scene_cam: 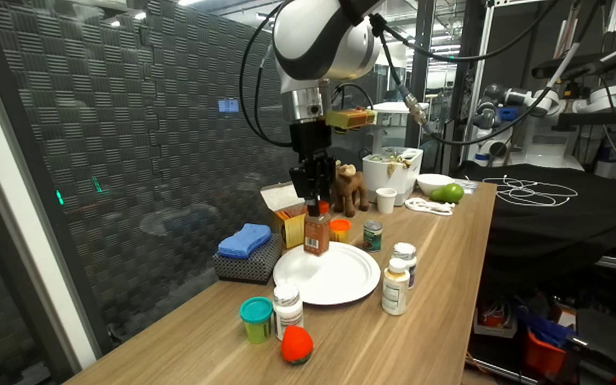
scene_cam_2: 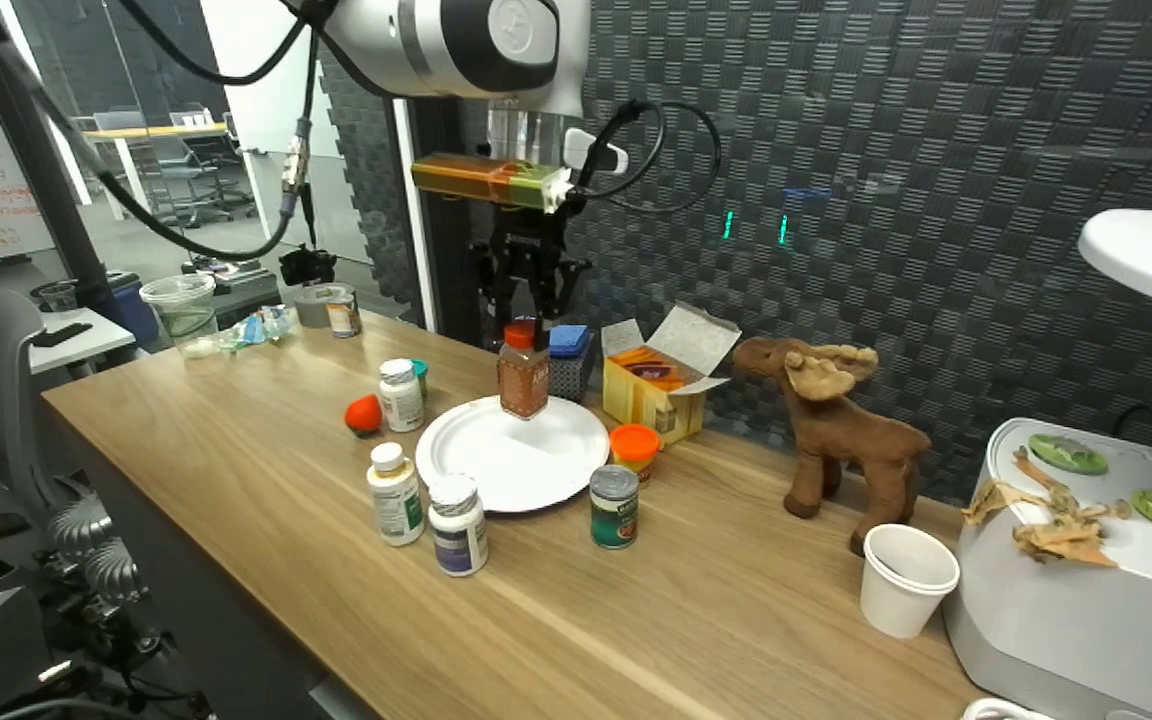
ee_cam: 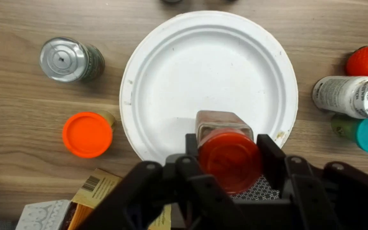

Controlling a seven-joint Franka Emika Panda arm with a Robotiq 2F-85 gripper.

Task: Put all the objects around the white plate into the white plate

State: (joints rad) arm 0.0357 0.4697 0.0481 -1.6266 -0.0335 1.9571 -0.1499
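On the bench point(scene_cam_2: 736, 620) are 3 white bottles point(scene_cam_2: 396, 498); the gripper point(ee_cam: 228, 144) clasps a red-capped jar point(scene_cam_2: 523, 385) over the white plate point(ee_cam: 216, 70); a box point(scene_cam_2: 648, 408) holds orange packets point(scene_cam_2: 650, 369).

1. Plate point(ee_cam: 209, 73): matt, smooth, paper-like.
2. Jar point(scene_cam_2: 523, 385): clear, glass or plastic, under a glossy red cap point(ee_cam: 230, 163).
3. Can point(scene_cam: 372, 237): shiny metal lid point(ee_cam: 62, 59).
4. Ball point(ee_cam: 367, 62): matt, pebbly.
5. Bottles point(scene_cam: 395, 291): smooth white plastic.
6. Tubs point(scene_cam: 258, 323): smooth plastic lids point(ee_cam: 87, 134).
7. Table point(scene_cam: 436, 299): smooth wood grain.
8. Cloth point(scene_cam: 244, 240): matt, soft-looking.
9. Moose point(scene_cam_2: 851, 440): fuzzy plush.
10. Box point(scene_cam_2: 648, 402): printed card.

Wrist view: red ball point(ee_cam: 367, 62) cut off; yellow box point(ee_cam: 98, 189) partly hidden.
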